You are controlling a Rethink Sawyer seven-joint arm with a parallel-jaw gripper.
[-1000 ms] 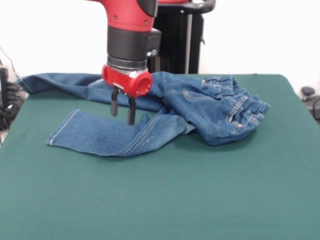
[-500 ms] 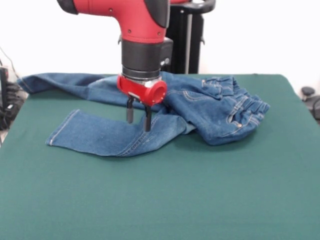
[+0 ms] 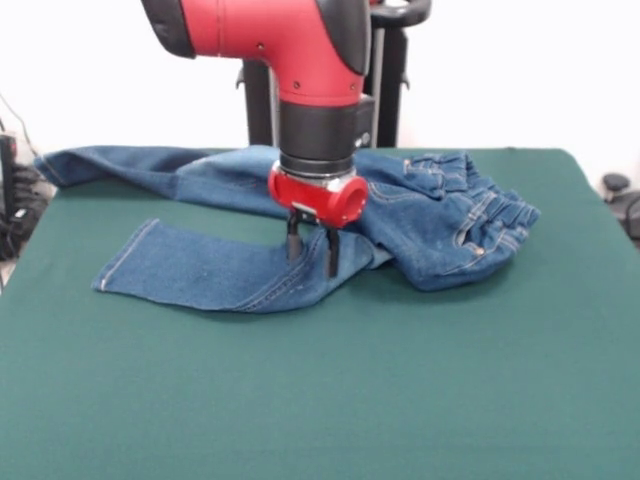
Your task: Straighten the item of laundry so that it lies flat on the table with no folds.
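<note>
The item of laundry, a small pair of blue jeans, lies crumpled across the far half of the green table. One leg stretches toward the far left corner, the other lies nearer, ending at a hem on the left. The waistband is bunched up at the right. My gripper hangs just over the nearer leg close to the crotch, open, its two dark fingers apart with nothing between them.
The table's far-left corner sits under the end of one leg. A dark stand rises behind the table. Dark objects lie off the table's right edge.
My gripper has moved to the right along the nearer leg, from its middle toward the crotch, staying open and low. The jeans have not shifted.
</note>
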